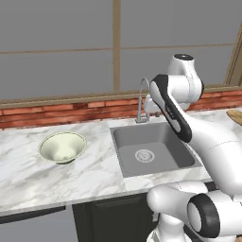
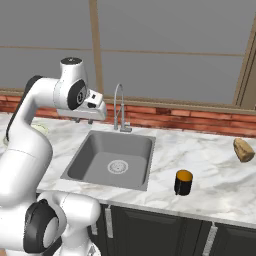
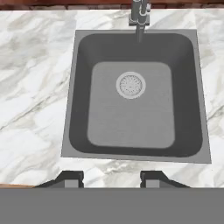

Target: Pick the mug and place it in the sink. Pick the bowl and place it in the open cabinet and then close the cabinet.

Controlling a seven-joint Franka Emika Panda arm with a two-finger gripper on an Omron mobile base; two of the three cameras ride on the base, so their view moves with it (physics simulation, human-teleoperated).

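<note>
Marble surface [image 2: 210, 165] carrying the black mug [image 2: 183, 182], upright near the front edge, right of the sink [image 2: 112, 162] and well apart from the jaws [image 3: 111, 178]; sink basin bare down to the drain; jaws parted and holding nothing, hovering above the sink's near rim with the faucet [image 2: 119, 107] just beyond; cream bowl [image 1: 62, 147] resting on the surface left of the sink; first step apparently in hand, mug not yet reached; next move likely calls for swinging right, dropping over the mug and closing on its wall; no brands, labels or legible writing anywhere.
</note>
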